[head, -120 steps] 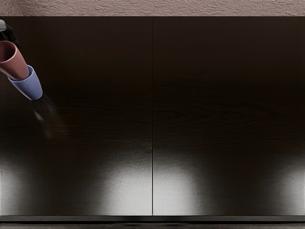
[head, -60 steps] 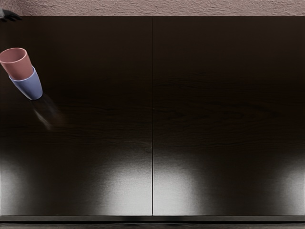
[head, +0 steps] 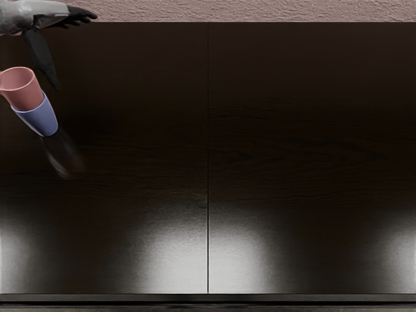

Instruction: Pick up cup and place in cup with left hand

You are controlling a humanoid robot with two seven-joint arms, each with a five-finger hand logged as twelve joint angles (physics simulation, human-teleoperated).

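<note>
In the head view, my left hand (head: 73, 49) reaches in at the top left corner. Its dark fingers are extended to the right, its thumb points down toward the viewer's side, and it holds nothing. Below it, at the left edge, a reddish-pink cup (head: 25, 94) sits with its lower part inside a blue cup (head: 40, 118). The pink cup's open rim faces up and leans a little to the left. The hand appears apart from both cups. My right arm is out of view.
A dark wooden table (head: 208, 162) with a seam down its middle fills most of the picture. Behind its far edge is a rough pinkish surface (head: 247, 10).
The left hand has let go of the pink cup, backed off, and come further into view at the top left. The pink cup's tilt has shifted slightly; the blue cup has stayed put.
</note>
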